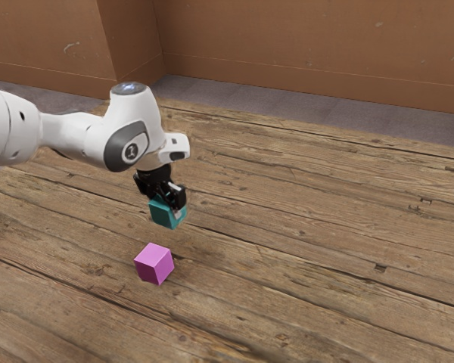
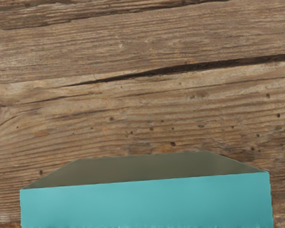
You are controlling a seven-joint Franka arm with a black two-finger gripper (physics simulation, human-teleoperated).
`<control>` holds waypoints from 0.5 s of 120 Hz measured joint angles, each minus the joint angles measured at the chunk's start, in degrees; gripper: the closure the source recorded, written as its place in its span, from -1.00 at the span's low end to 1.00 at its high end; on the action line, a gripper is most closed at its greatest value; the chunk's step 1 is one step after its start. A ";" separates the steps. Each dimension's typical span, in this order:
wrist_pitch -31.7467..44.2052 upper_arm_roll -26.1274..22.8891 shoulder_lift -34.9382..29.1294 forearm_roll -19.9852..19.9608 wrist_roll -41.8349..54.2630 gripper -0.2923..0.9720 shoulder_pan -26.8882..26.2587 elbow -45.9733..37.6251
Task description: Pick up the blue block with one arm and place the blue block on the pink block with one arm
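Note:
My black gripper point(image 1: 166, 203) is shut on a teal-blue block point(image 1: 167, 215), which hangs clear of the wooden table. The block's upper part sits between the fingers. A pink block point(image 1: 153, 263) rests on the table below the held block, slightly toward the exterior view's left and nearer the camera. In the wrist view the teal-blue block point(image 2: 147, 202) lies right under my hand, with bare planks beyond it.
The wooden plank table point(image 1: 325, 227) stretches wide toward the exterior view's right and front. Brown walls point(image 1: 287, 38) and a grey floor strip stand behind the table's far edge.

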 joint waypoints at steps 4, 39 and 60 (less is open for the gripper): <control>1.41 0.00 -1.77 0.70 -0.02 0.05 0.10 -2.73; 6.20 0.19 -6.36 2.66 -0.26 0.05 -0.22 -8.92; 5.84 0.51 -8.63 2.69 -1.05 0.06 0.20 -13.68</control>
